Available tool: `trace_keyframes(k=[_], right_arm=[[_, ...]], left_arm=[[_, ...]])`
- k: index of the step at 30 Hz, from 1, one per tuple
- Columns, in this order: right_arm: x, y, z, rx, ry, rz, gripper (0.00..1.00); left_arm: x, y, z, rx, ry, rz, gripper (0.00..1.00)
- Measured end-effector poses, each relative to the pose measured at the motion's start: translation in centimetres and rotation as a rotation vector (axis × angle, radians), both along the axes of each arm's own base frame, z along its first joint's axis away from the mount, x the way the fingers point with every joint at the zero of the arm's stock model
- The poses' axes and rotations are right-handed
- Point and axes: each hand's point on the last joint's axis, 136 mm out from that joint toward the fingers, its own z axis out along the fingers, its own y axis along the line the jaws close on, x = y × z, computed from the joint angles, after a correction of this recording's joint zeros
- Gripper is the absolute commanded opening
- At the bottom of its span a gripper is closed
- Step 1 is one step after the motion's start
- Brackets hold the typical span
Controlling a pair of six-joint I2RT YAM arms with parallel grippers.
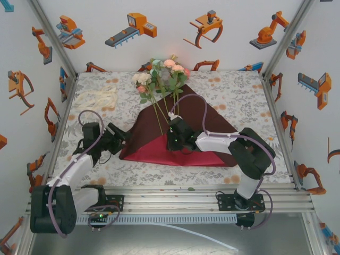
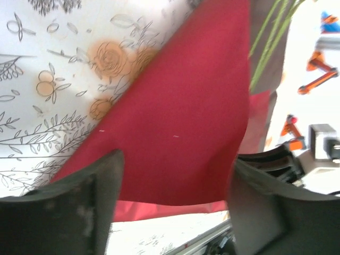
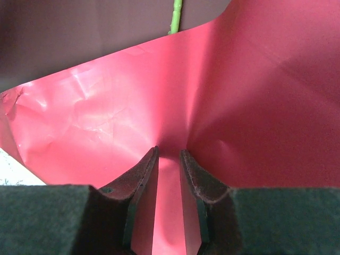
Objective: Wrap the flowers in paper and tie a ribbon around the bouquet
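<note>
Paper (image 1: 154,133): a dark red sheet lying on the printed tablecloth (image 1: 239,95), with one part folded over so that a brighter red face shows along its near edge.
On the paper: the flowers (image 1: 162,77). Their thin green stems (image 1: 159,114) run down the sheet's middle, and the pink, peach and white heads reach past its far corner.
Left arm: low on the cloth, reaching to the paper's left corner.
Left gripper (image 1: 120,139): jaws spread wide. From its wrist camera the paper's red face shows in the gap of the gripper (image 2: 172,180), beyond its fingers (image 2: 79,207).
Right arm: bent in from the paper's right side, with its wrist over the sheet.
Right gripper (image 1: 172,142): at the paper's middle, just near of the stem ends. The wrist view shows the gripper (image 3: 169,154) nearly closed, pinching a raised fold of paper, with creases running to the tips.
Ribbon (image 1: 96,98): a loose cream heap well left of the paper, touching nothing else.
In the way: one stem (image 3: 175,16) lies just past the pinched fold.
</note>
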Motion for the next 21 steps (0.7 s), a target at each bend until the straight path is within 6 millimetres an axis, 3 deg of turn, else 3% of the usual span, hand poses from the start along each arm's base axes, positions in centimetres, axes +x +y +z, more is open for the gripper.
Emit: trace_keyframes(k=[3, 6, 11, 13, 16, 21], right_arm=[[-0.2, 0.0, 0.3, 0.003, 0.002, 0.013, 0.32], [-0.3, -0.3, 2.0, 0.012, -0.017, 0.018, 0.35], [1.0, -2.0, 6.8, 0.078, -0.107, -0.021, 0.35], [1.7, -3.1, 7.3, 0.078, -0.123, -0.050, 0.34], [2.4, -4.3, 5.8, 0.038, -0.112, -0.070, 0.33], [1.9, -4.1, 1.8, -0.017, -0.033, -0.044, 0.32]], left_arm=[[-0.2, -0.5, -1.0, 0.039, 0.033, -0.039, 0.16], [0.2, -0.4, -0.7, 0.072, 0.026, -0.052, 0.00], [1.0, -0.1, 0.5, 0.107, -0.010, -0.055, 0.00], [1.1, -0.1, 0.9, 0.111, -0.018, -0.059, 0.00], [1.1, -0.4, 1.6, 0.101, -0.026, -0.071, 0.00], [1.3, -1.0, 3.7, 0.073, -0.057, -0.096, 0.00]])
